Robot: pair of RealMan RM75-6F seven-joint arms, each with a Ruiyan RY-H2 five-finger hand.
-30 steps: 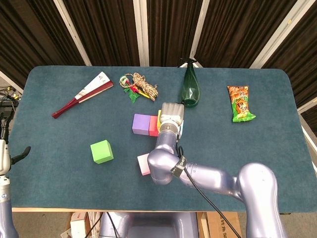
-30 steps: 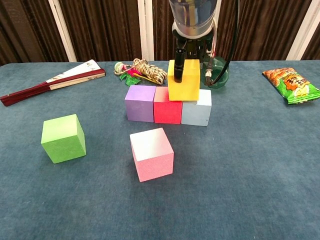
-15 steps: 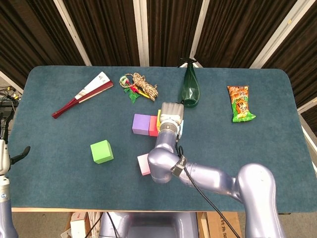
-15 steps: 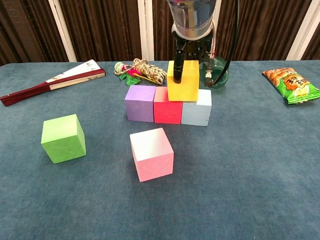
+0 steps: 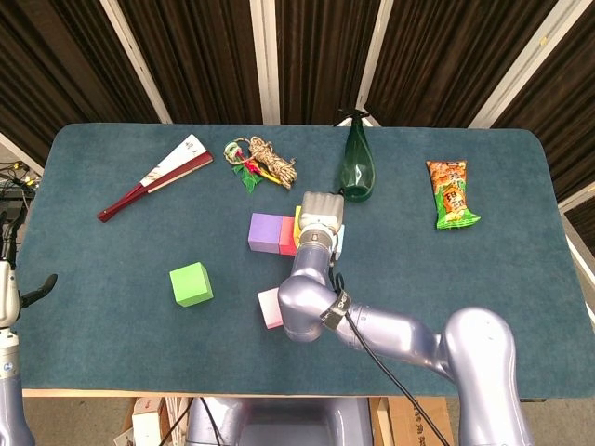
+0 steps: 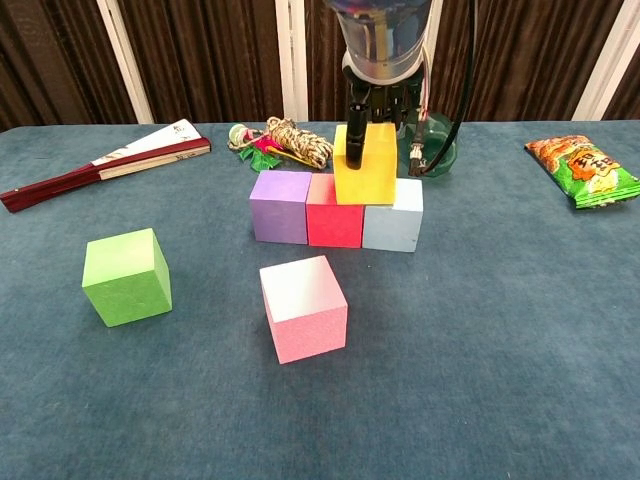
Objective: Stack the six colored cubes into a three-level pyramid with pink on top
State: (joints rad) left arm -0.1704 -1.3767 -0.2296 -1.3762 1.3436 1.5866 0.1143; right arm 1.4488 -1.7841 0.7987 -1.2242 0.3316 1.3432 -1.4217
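Purple [image 6: 280, 205], red [image 6: 335, 222] and light blue [image 6: 393, 225] cubes stand touching in a row. On the seam between red and blue sits the yellow cube [image 6: 364, 165], gripped from above by my right hand [image 6: 378, 95], a dark finger [image 6: 356, 140] down its front face. The green cube [image 6: 127, 276] stands alone at the left and the pink cube [image 6: 304, 307] in front of the row. In the head view my right wrist [image 5: 321, 218] hides most of the stack; purple [image 5: 265, 232] and green [image 5: 191, 283] show. My left hand [image 5: 11, 283] hangs off the table's left edge, holding nothing.
Along the back lie a folded fan [image 6: 105, 160], a rope bundle [image 6: 285, 142], a dark green bottle [image 5: 359, 167] and a snack bag [image 6: 583, 168]. My right forearm [image 5: 372, 325] crosses the near middle of the table.
The yellow cube has sunk slightly and shifted a little left onto the red and blue cubes, still gripped by my right hand. The other cubes and my left hand stayed put.
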